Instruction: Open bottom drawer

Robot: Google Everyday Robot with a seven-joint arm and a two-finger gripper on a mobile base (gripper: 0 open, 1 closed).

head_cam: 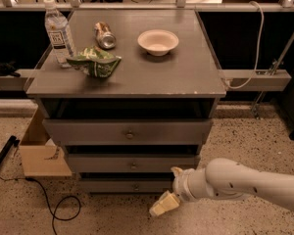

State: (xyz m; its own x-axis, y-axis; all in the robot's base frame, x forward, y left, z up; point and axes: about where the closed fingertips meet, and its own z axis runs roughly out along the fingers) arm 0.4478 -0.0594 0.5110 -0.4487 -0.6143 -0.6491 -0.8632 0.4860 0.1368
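The bottom drawer (122, 185) is the lowest and narrowest grey front of the cabinet, shut, with a small round knob (135, 186) at its centre. My gripper (169, 192) reaches in from the lower right on a white arm (245, 182). It hangs in front of the drawer's right end, just right of the knob and a little below it. One cream finger (162, 204) points down-left toward the floor; the other shows as a short tip by the drawer front. It holds nothing.
Above are the middle drawer (132, 164) and top drawer (129, 131). On the cabinet top stand a water bottle (58, 32), a can (104, 35), a green chip bag (94, 62) and a white bowl (158, 41). A cardboard box (41, 151) and black cable (59, 204) lie left.
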